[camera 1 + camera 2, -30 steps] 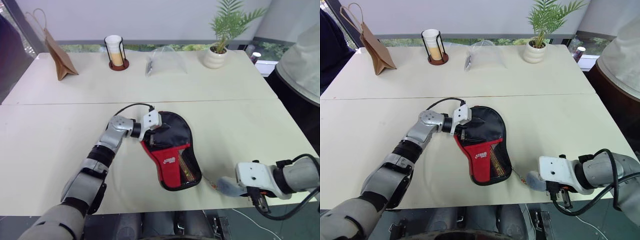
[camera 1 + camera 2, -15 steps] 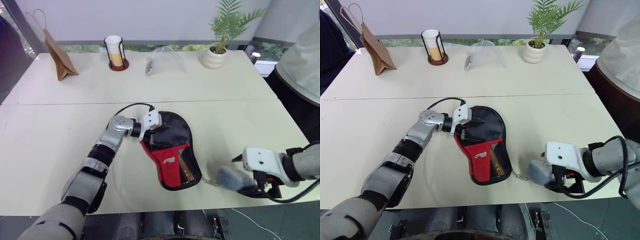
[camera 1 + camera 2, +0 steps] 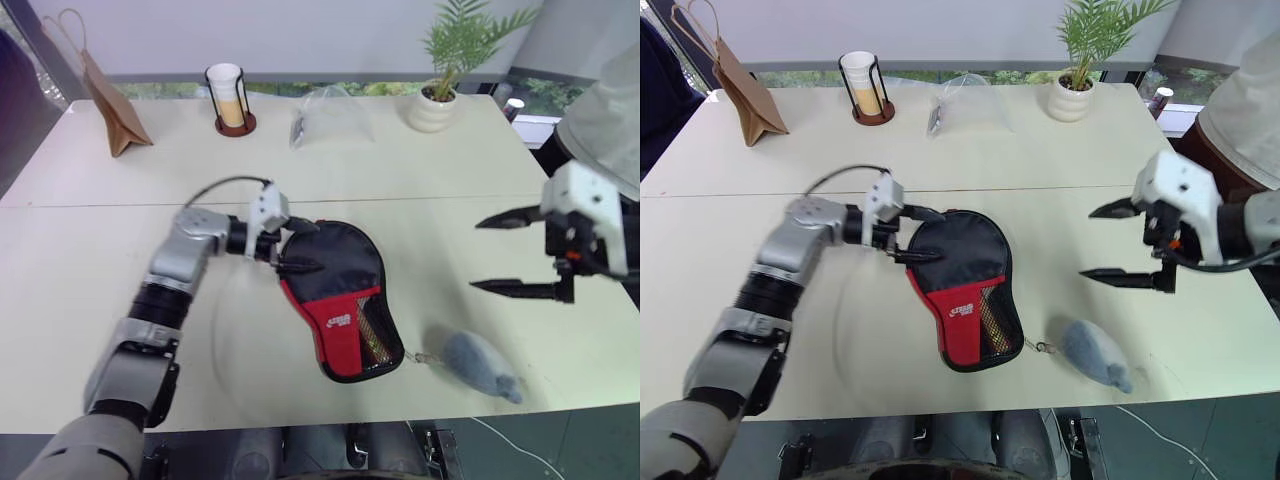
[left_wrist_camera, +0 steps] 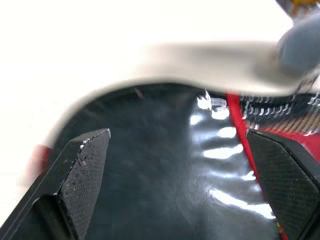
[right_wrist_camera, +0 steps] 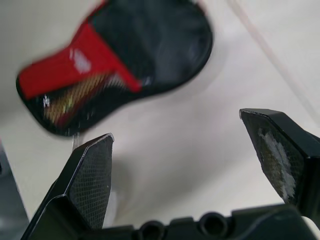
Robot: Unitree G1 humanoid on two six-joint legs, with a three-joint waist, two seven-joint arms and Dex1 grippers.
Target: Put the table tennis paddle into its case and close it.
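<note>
The case, black with a red panel and a mesh pocket, lies flat in the middle of the near table, its narrow end toward the front edge. The table tennis paddle is hidden from view. A grey fluffy charm on a short chain rests on the table beside the case's narrow end. My left gripper hovers open at the case's upper left edge, and its wrist view looks onto the black fabric. My right gripper hangs open in the air to the right, well away from the case.
On the far table stand a brown paper bag, a cup in a wire holder, a clear plastic bag and a potted plant. A person stands at the right edge.
My right gripper opened, let go of the grey charm and rose away to the right. My left gripper lifted and drew back leftward from the case.
</note>
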